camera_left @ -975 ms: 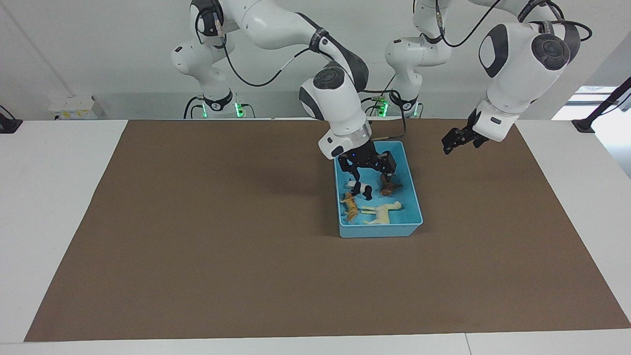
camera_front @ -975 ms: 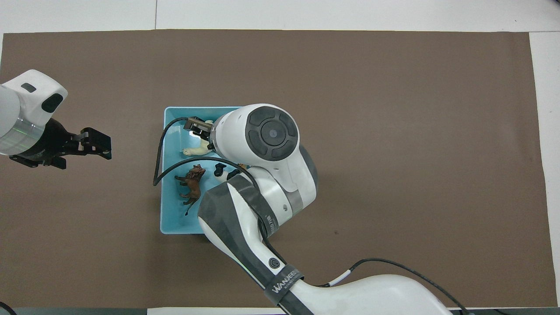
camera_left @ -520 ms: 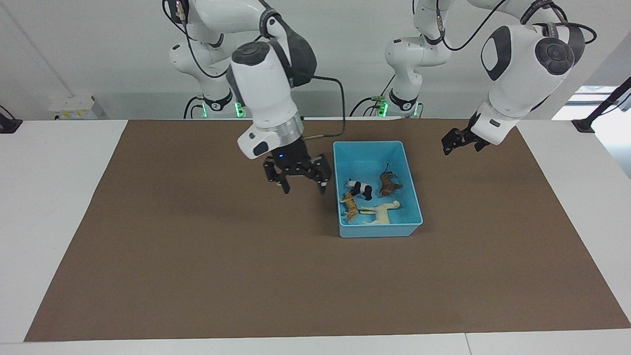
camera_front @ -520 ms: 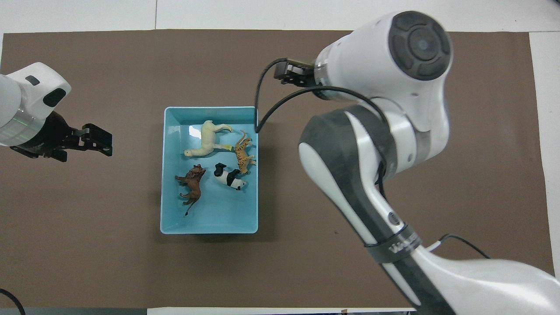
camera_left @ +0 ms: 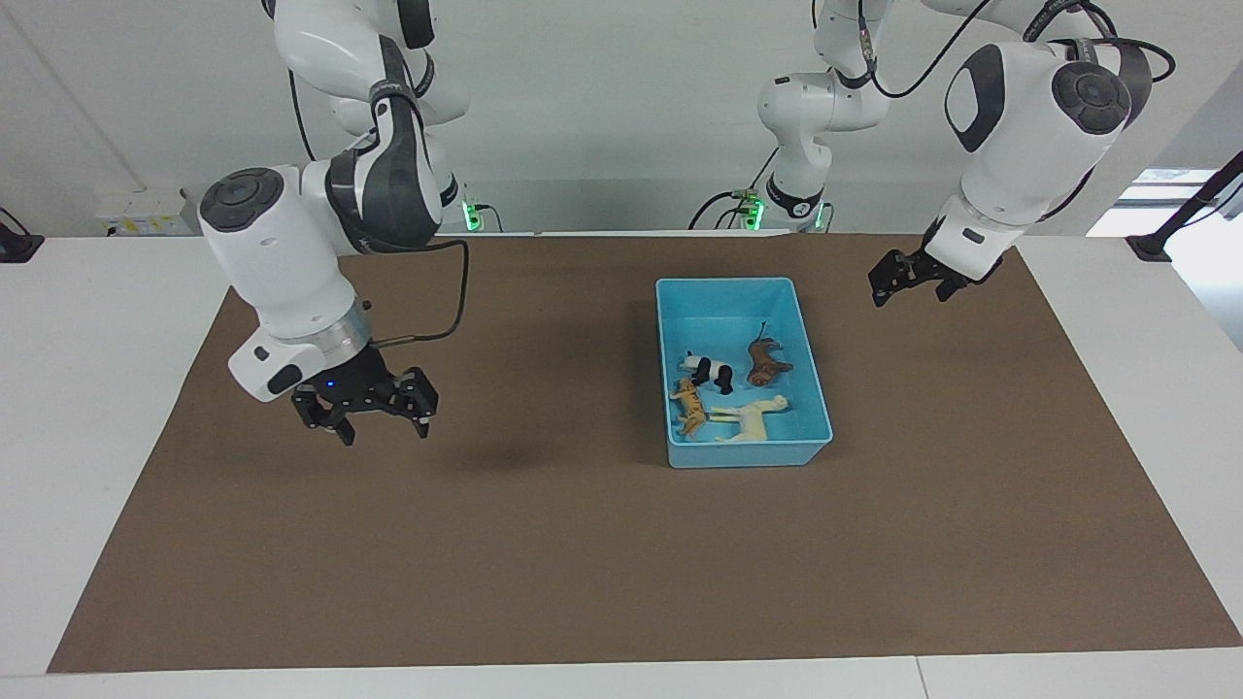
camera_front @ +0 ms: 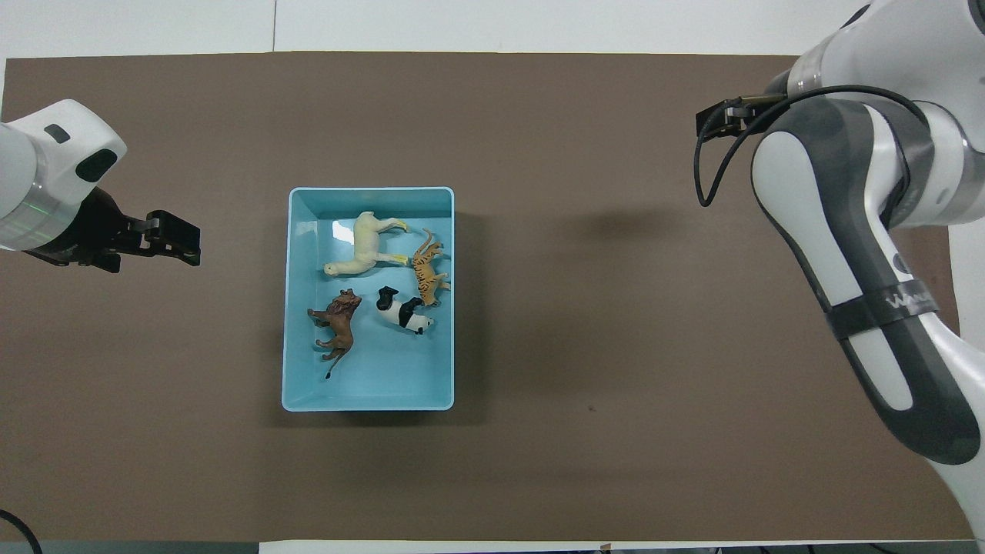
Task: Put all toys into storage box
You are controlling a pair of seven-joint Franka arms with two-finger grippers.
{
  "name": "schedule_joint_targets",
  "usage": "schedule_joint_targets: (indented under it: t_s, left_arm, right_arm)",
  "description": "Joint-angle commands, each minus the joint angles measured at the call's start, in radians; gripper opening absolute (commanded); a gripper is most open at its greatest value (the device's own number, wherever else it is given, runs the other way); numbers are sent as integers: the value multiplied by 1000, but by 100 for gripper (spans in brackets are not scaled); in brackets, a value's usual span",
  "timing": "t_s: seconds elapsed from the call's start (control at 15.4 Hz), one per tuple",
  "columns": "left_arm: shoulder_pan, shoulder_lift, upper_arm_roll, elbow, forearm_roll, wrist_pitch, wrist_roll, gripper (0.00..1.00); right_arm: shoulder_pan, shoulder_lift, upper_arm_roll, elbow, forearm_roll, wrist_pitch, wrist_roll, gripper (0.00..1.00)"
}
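The light blue storage box (camera_left: 728, 282) stands on the brown mat toward the left arm's end; it also shows in the overhead view (camera_front: 369, 191). All four toys lie inside it: the panda (camera_left: 709, 370) (camera_front: 402, 310), the brown lion (camera_left: 767, 361) (camera_front: 336, 323), the striped tiger (camera_left: 689, 406) (camera_front: 427, 269) and the cream horse (camera_left: 750, 417) (camera_front: 365, 246). My right gripper (camera_left: 385, 433) is open and empty, hanging over bare mat toward the right arm's end, well away from the box. My left gripper (camera_left: 908, 289) (camera_front: 187, 246) is open and empty and waits over the mat beside the box.
The brown mat (camera_left: 544, 544) covers most of the white table (camera_left: 87, 388). In the overhead view the right arm (camera_front: 854, 254) covers its end of the mat, but its own fingers show.
My right gripper has moved away from above the box and swung across the mat toward the right arm's end, open and empty. The toys and the left arm have barely moved.
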Motion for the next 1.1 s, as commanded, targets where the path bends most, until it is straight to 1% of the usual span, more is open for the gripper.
schedule_joint_targets:
  t_s: [0.0, 0.2, 0.33, 0.39, 0.46, 0.58, 0.71, 0.84, 1.04]
  left_arm:
    - [-13, 14, 20, 40, 10, -35, 68, 100]
    - [-10, 17, 18, 50, 12, -44, 69, 100]
    - [-8, 30, 17, 89, 12, -81, 69, 100]
    - [-8, 29, 17, 87, 7, -80, 71, 100]
    - [-7, 26, 14, 82, 4, -78, 71, 100]
    - [-7, 23, 12, 79, 3, -75, 71, 100]
    - [-7, 23, 13, 74, 3, -71, 69, 100]
    - [-12, 20, 15, 74, 4, -71, 59, 100]
    - [-13, 15, 18, 74, 4, -71, 60, 100]
  right_arm:
    - [-17, -99, 11, -27, -33, -148, -8, 100]
    - [-37, -187, 12, -30, -68, -298, -8, 100]
    - [-64, -238, 24, -34, -111, -349, -12, 100]
    - [-89, -257, 38, -36, -131, -363, -35, 100]
    - [-127, -269, 78, -36, -146, -369, -64, 100]
    - [-244, -293, 177, -40, -174, -371, -110, 100]
    - [-267, -321, 186, -46, -174, -372, -110, 100]
    - [-301, -359, 193, -86, -174, -372, -104, 100]
    - [-330, -369, 202, -103, -174, -372, -83, 100]
